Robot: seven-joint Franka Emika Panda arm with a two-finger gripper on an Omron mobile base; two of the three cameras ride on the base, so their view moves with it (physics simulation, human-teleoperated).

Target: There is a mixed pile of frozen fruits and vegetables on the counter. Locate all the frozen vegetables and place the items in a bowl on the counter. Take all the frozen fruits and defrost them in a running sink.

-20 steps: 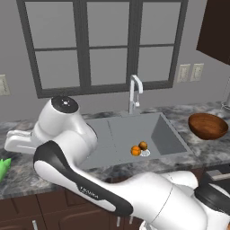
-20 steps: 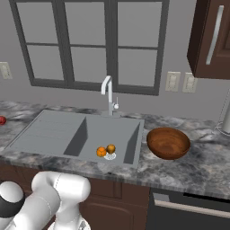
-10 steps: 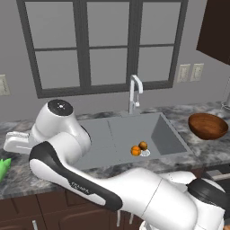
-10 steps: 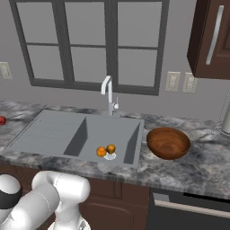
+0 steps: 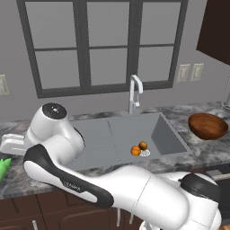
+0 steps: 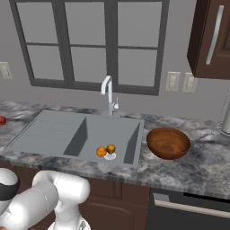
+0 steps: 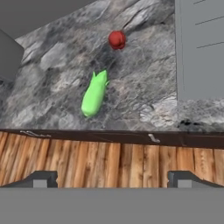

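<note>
Hand view: hand (image 7: 112, 177) wide and empty above the counter's (image 7: 57, 65) front edge; should descend centred over the green vegetable (image 7: 94, 94), jaws across its narrow width, clear of the red ball (image 7: 117, 40).

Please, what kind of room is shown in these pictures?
It looks like a home kitchen, in a rendered scene. A grey sink with a tall tap is set in a marbled stone counter above dark brown cabinets, below a window. A wooden bowl stands on the counter.
</note>
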